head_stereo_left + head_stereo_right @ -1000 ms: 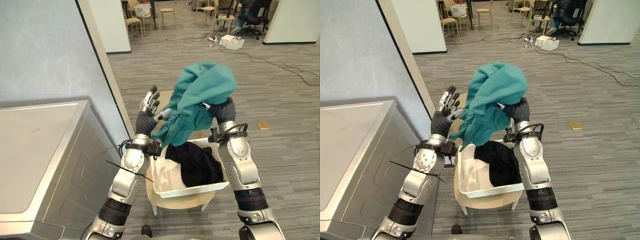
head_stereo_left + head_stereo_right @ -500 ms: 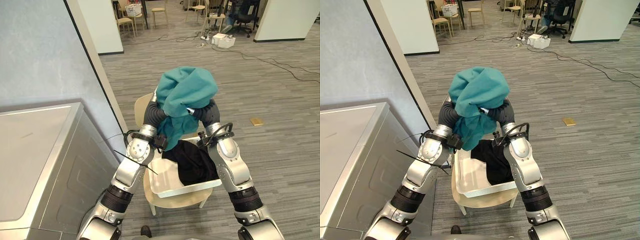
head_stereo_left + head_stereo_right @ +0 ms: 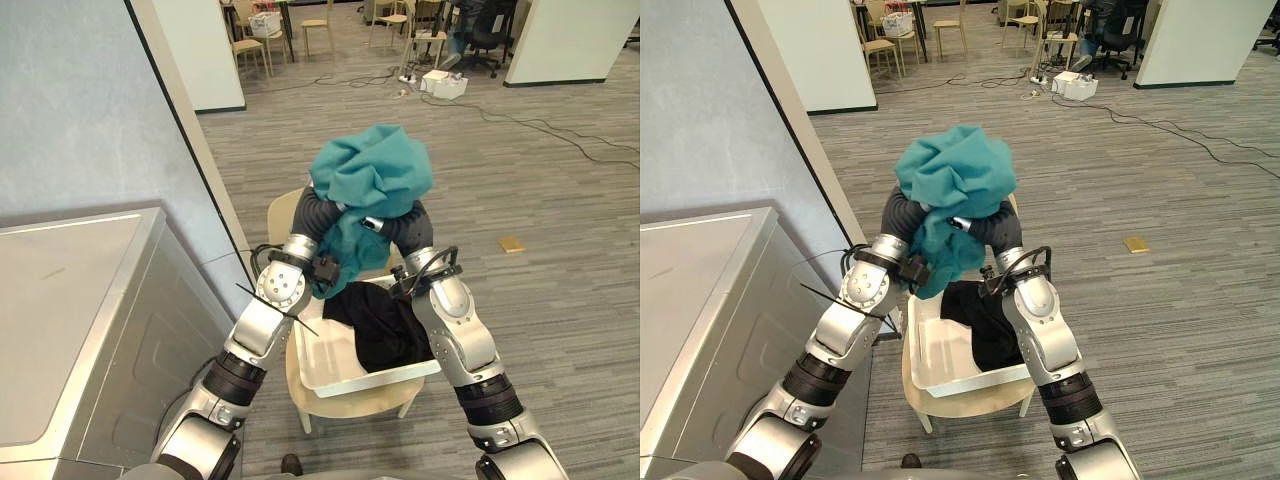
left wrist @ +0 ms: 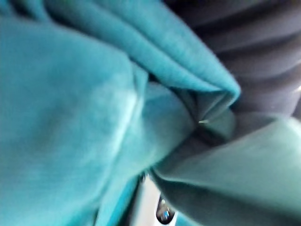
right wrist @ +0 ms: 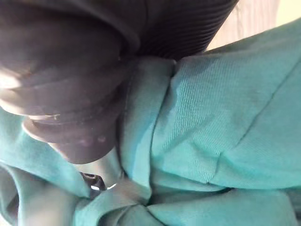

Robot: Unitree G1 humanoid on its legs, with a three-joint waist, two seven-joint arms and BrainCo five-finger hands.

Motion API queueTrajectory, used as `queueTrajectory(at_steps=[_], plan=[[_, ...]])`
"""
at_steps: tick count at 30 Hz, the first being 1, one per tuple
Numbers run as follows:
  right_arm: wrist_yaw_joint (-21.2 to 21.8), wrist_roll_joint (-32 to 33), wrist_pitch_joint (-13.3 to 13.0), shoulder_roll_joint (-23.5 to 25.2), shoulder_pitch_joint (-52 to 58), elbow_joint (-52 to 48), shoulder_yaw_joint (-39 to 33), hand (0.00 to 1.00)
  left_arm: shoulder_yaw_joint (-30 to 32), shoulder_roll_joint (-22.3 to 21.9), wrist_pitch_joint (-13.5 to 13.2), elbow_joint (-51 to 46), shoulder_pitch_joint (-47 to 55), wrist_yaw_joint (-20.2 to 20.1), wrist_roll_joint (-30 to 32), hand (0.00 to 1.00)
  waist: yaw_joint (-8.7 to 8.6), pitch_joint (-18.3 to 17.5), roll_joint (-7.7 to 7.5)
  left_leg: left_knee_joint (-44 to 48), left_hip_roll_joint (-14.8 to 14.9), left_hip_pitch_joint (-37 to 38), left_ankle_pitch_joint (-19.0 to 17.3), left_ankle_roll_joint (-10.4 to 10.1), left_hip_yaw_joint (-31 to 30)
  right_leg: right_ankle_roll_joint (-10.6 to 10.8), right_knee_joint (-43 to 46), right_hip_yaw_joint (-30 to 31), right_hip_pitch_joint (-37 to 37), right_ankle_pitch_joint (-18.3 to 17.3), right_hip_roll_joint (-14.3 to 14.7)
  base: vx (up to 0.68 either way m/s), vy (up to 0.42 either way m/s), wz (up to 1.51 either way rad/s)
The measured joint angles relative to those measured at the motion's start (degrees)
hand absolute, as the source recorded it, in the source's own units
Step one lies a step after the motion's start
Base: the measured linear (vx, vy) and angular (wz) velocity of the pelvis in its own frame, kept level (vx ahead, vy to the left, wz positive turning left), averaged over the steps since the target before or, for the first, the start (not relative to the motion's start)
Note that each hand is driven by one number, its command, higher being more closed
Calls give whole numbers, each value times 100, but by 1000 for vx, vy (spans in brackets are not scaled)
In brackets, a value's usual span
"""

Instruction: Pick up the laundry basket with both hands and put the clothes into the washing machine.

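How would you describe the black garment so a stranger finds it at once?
Beside the grey washing machine stands a wooden chair carrying a white basket. The black garment lies heaped inside it, unlike the teal one held up above.

The head's stereo pair looked steeply down and forward from points slightly apart. Both took in the washing machine (image 3: 80,300) at left, the white laundry basket (image 3: 370,378) on its chair (image 3: 350,403), and the grey floor (image 3: 540,160) running toward the far room. Each wrist camera sat very close against the bunched teal garment (image 3: 372,180), which the head views also showed above the basket.
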Motion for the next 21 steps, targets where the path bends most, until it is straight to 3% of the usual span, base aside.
queueTrajectory(at_steps=[1, 2, 15, 19, 21], plan=[[26, 4, 0, 0, 28, 0, 39, 100, 7, 46, 0, 3, -6, 58, 0, 100, -1, -7, -5, 0, -1, 0, 0, 0, 0, 0, -2, -1, 1, 0, -1, 0, 0, 0], [75, 14, 0, 0, 60, 0, 48, 0, 3, 91, 0, 25, -27, 87, 0, 100, -1, -9, -6, 0, -1, 0, 0, 0, -2, 0, -3, -1, 1, 0, -1, 0, 0, 0], [102, 173, 13, 20, 189, -21, 45, 0, 0, 101, -7, 197, -128, 108, -113, 100, -16, -74, -28, 0, -6, -8, 0, 0, -13, 2, -15, -6, 4, 1, -1, 0, 0, 0], [107, 171, 14, 198, 587, -357, -230, 0, 48, 0, -7, 186, -119, 84, -163, 100, -2, -82, -30, 0, -5, -3, 0, 0, -5, 1, -14, 5, 3, 2, 0, 0, 0, -1], [92, 171, 7, 380, 892, -695, -598, 0, 414, -75, -5, -16, 27, 89, -172, 100, -28, -88, -20, -2, 3, 11, 0, 0, 48, -3, -14, 61, -16, 5, 3, 0, 0, -12]])
